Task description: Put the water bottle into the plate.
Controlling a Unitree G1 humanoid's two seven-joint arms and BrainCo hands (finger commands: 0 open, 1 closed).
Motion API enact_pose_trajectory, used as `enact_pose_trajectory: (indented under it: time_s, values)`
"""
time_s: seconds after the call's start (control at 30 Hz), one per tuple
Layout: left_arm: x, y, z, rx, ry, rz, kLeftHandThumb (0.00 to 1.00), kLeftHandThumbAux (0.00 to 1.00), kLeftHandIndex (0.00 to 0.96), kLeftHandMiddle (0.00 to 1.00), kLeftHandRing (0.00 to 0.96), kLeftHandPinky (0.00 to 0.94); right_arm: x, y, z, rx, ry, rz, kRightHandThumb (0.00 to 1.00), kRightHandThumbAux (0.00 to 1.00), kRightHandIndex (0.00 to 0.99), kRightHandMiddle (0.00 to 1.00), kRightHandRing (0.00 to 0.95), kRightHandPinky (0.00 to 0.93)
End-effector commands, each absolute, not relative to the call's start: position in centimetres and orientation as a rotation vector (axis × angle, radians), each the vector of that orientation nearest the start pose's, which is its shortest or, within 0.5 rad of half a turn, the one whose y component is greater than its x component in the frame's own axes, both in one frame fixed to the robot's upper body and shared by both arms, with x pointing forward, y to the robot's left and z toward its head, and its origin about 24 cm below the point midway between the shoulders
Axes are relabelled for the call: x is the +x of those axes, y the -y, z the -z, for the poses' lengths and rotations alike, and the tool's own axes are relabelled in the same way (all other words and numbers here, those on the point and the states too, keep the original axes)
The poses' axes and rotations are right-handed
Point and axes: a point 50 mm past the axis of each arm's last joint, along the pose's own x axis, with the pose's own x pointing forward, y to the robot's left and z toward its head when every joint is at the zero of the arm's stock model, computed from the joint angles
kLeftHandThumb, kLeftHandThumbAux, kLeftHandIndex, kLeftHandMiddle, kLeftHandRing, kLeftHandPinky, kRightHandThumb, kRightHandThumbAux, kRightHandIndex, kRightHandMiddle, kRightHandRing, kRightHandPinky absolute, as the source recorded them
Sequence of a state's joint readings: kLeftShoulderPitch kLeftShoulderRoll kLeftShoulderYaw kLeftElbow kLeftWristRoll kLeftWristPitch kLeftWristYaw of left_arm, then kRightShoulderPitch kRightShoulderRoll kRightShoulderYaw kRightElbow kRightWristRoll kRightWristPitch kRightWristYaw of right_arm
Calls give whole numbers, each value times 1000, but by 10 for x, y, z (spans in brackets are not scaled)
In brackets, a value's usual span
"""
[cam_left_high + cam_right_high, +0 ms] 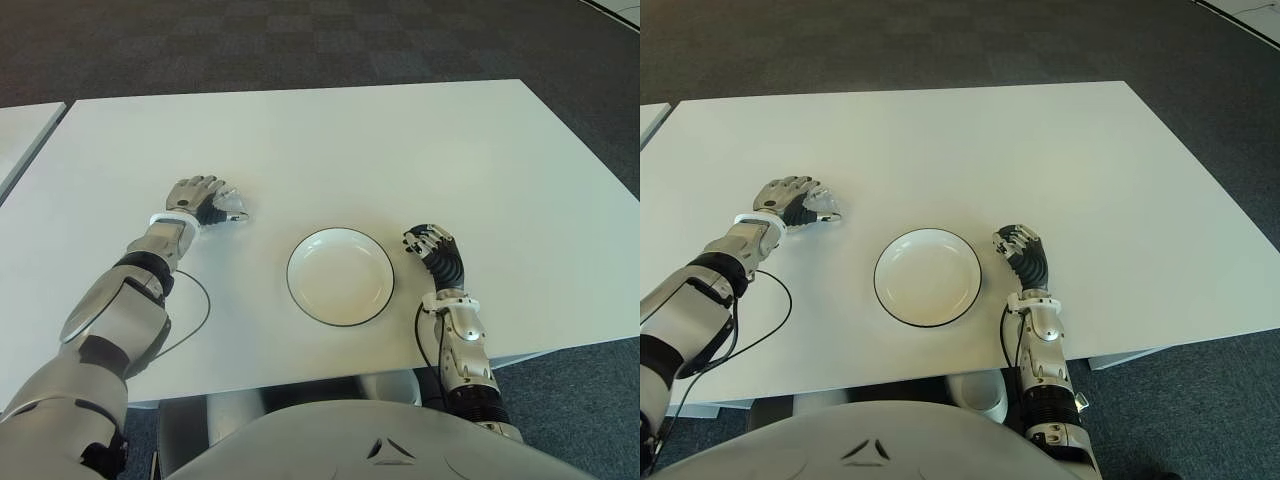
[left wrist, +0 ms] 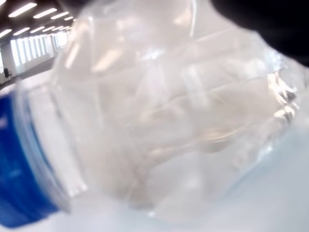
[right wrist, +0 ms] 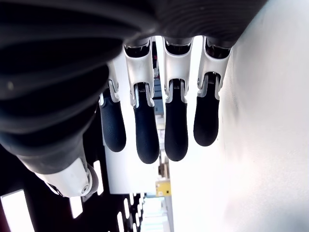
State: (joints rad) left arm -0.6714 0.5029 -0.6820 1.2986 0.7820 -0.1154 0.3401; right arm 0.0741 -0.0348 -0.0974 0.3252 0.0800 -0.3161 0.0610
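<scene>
A clear water bottle [image 1: 234, 213] lies on its side on the white table [image 1: 380, 150], left of the plate. My left hand [image 1: 203, 201] covers it from above, fingers spread open, so only a clear end shows. The left wrist view is filled by the bottle [image 2: 169, 121] and its blue cap [image 2: 19, 169]. The white, dark-rimmed plate [image 1: 291, 276] sits with nothing in it near the front middle. My right hand [image 1: 432, 246] shows just right of the plate, its fingers [image 3: 176, 130] relaxed and holding nothing.
A thin black cable [image 1: 198, 304] loops on the table beside my left forearm. The table's front edge runs close to my body. A second white table [image 1: 20, 130] stands at the far left, and dark carpet [image 1: 300, 40] lies beyond.
</scene>
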Motion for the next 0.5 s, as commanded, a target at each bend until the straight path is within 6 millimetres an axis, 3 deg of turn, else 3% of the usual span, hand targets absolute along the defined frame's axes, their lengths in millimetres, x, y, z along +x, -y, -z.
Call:
enact_pose_trajectory:
  time_s: [0.03,0.23,0.37,0.4,0.43,0.5]
  values:
    - [280,-260,54,1785,-454,414,536,266,0,0,0,53,211,186,35,46,-167,101,713,724,430,493,481,487]
    - [275,-252,62,1825,-465,416,640,370,56,170,215,293,211,186,36,47,-174,109,713,725,429,493,482,492]
    - [275,-251,63,1828,-468,412,708,421,199,301,327,397,211,185,36,50,-176,110,713,725,429,493,482,489]
    - [275,-250,63,1823,-468,410,733,439,293,358,379,428,211,185,36,52,-176,110,713,725,429,492,481,490]
    - [274,-248,64,1808,-456,401,743,445,328,378,398,439,211,185,36,57,-176,110,713,725,429,492,481,491]
    - [274,-246,65,1792,-442,391,736,588,389,451,469,489,211,185,36,62,-176,111,713,725,429,491,480,491]
